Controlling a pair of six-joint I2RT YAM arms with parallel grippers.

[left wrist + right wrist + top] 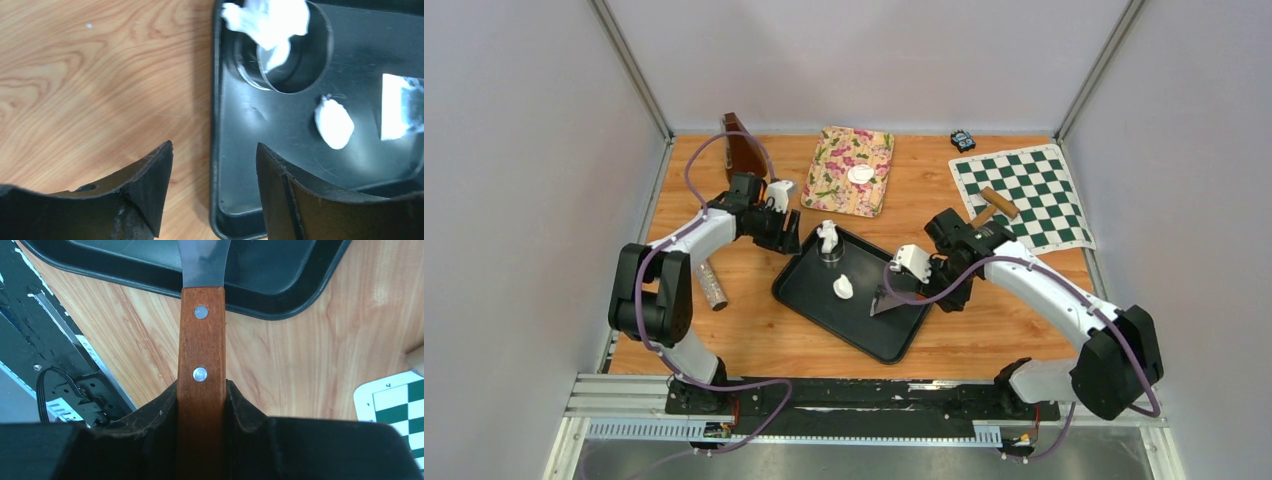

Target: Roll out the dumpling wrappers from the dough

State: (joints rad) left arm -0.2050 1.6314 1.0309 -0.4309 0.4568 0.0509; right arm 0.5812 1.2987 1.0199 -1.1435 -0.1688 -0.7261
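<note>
A black tray (894, 340) lies mid-table. On it stands a clear ring cutter (829, 254), with a ragged piece of white dough (827, 235) draped over its rim. A smaller dough lump (843, 287) lies beside it. One round white dumpling wrapper (860, 174) rests on the floral mat (834, 190). My left gripper (789, 240) is open and holds nothing. It hovers over the tray's left rim (216, 150), short of the cutter (295, 75) and the lump (334, 124). My right gripper (201, 390) is shut on the wooden handle of a scraper (201, 340), and its metal blade (886, 300) is over the tray.
A rolling pin (994, 205) lies on the green chessboard mat (1034, 180) at the right. A brown block (742, 148) stands at the back left. A grey cylinder (712, 283) lies by the left arm. A small dark object (962, 139) sits at the back.
</note>
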